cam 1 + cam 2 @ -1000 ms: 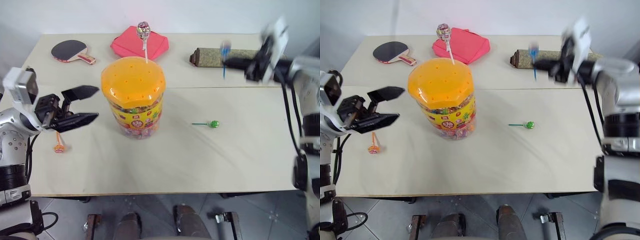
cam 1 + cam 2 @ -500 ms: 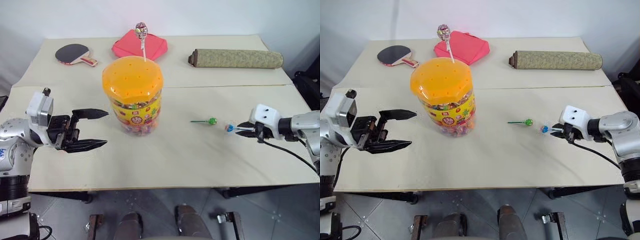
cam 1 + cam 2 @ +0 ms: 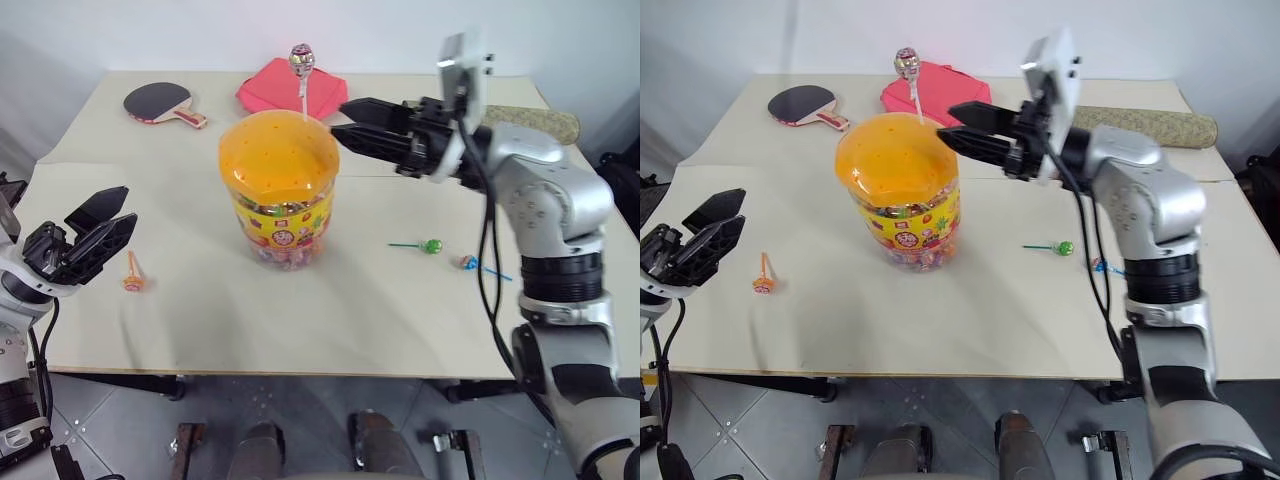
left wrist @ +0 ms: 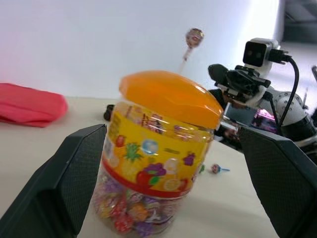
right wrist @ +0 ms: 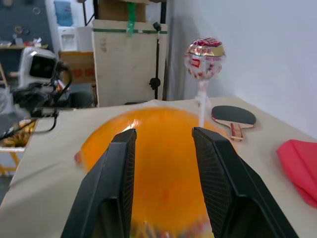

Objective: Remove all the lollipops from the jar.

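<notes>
Right wrist view: right end effector [image 5: 162, 144], fingers apart, nears the last lollipop [image 5: 204, 52] atop the jar [image 3: 279, 190]; a misaligned pinch could bend its stick.

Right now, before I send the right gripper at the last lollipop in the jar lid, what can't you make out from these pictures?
- Which hole in the jar lid holds the pinkish lollipop: holes too small in the head views, lid blurred in the right wrist view.
- Blue lollipop stick: partly behind the right arm's cable.
- Orange lollipop wrapper print: too small.
- Far end of the rolled mat: near end hidden by the right gripper.
</notes>
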`<state>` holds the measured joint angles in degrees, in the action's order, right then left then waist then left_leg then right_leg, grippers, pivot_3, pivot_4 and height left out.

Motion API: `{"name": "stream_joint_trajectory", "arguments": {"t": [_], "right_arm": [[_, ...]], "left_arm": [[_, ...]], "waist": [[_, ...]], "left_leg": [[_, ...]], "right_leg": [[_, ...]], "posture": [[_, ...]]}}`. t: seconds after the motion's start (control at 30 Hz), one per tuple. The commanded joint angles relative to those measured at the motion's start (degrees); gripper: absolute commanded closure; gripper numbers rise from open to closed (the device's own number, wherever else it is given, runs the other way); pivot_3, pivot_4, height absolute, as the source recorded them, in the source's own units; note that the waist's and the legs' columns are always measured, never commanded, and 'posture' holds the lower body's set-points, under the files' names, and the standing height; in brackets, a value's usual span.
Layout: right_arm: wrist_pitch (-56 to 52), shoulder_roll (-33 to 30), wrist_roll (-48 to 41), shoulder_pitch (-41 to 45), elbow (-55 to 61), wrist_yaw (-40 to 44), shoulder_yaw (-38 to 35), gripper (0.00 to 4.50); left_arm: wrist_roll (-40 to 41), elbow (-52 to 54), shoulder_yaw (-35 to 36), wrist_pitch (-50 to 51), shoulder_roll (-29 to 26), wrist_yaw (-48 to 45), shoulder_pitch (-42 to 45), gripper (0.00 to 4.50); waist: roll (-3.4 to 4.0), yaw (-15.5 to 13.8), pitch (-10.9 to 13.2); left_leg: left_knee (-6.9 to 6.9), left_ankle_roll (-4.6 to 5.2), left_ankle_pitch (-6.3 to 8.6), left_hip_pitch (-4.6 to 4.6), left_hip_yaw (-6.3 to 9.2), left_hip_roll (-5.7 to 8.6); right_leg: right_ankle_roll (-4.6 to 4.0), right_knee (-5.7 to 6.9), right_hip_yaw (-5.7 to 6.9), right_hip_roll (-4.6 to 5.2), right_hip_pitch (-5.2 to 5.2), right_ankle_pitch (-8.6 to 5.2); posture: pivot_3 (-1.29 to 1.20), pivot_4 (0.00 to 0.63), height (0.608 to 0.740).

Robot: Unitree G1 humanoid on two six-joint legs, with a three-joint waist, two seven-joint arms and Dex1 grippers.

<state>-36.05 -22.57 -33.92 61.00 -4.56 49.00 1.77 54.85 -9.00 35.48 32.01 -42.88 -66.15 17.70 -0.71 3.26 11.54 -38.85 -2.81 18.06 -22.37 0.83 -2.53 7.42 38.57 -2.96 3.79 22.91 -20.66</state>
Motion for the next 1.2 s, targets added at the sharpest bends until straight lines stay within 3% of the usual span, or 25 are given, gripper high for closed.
{"name": "stream_joint_trajectory", "arguments": {"t": [0.03, 0.23, 0.5, 0.7, 0.93, 1.2], "right_arm": [[1.06, 4.16, 3.05, 3.43, -1.97, -3.79, 1.87, 2.63], [0.83, 10.39, 6.37, 6.82, -7.91, -10.41, 1.28, 2.63], [-2.08, 2.85, 2.46, 2.0, 1.38, 0.93, 1.3, 2.63], [-1.37, 1.1, 4.11, 2.41, -1.15, -0.44, -0.08, 2.63], [1.6, 6.3, 6.19, 7.03, -8.23, -5.03, -0.97, 2.63], [2.21, 9.76, 6.15, 9.22, -11.39, -4.38, -1.21, 2.63]], "left_arm": [[1.71, 2.05, 0.64, 0.59, -0.35, -0.1, 0.79, 0.0], [1.81, 4.04, -0.17, 1.53, -0.39, -0.16, 0.18, 0.0], [2.95, 5.68, 1.32, 2.74, -1.31, 0.23, -0.49, 0.0], [3.28, 5.25, 0.78, 3.05, -1.21, 0.14, 0.86, 0.0], [3.42, 4.78, -0.42, 3.24, -0.58, 0.25, 3.31, 0.0], [4.15, 5.59, -1.01, 3.89, -0.1, 0.56, 5.18, 0.0]], "waist": [[-0.01, -0.03, -0.01], [-0.15, 0.51, -0.09], [-0.17, 1.5, -0.11], [-0.18, 1.97, -0.1], [-0.18, 2.26, -0.1], [-0.18, 2.55, -0.1]], "left_leg": [[0.0, -0.01, -0.01, 0.0, -0.01, 0.02], [0.25, -0.33, -0.19, -0.37, -0.12, 0.05], [0.38, -0.33, -0.23, -0.39, -0.13, 0.04], [0.62, -0.32, -0.29, -0.34, -0.36, -0.03], [0.64, -0.35, -0.34, -0.3, -0.5, -0.06], [0.7, -0.35, -0.33, -0.29, -0.5, -0.03]], "right_leg": [[0.0, 0.0, 0.01, 0.0, 0.01, 0.0], [0.0, 0.34, 0.05, -0.05, 0.61, 0.01], [0.0, 0.27, 0.07, -0.18, 0.61, 0.01], [-0.02, 0.21, -0.12, -0.24, 0.73, 0.02], [-0.04, 0.22, -0.21, -0.26, 0.77, 0.03], [-0.03, 0.22, -0.2, -0.24, 0.77, 0.04]], "posture": [[0.0, 0.15, 0.74], [0.0, 0.15, 0.74], [0.0, 0.15, 0.74], [0.0, 0.15, 0.74], [0.0, 0.15, 0.74], [0.0, 0.15, 0.74]]}}
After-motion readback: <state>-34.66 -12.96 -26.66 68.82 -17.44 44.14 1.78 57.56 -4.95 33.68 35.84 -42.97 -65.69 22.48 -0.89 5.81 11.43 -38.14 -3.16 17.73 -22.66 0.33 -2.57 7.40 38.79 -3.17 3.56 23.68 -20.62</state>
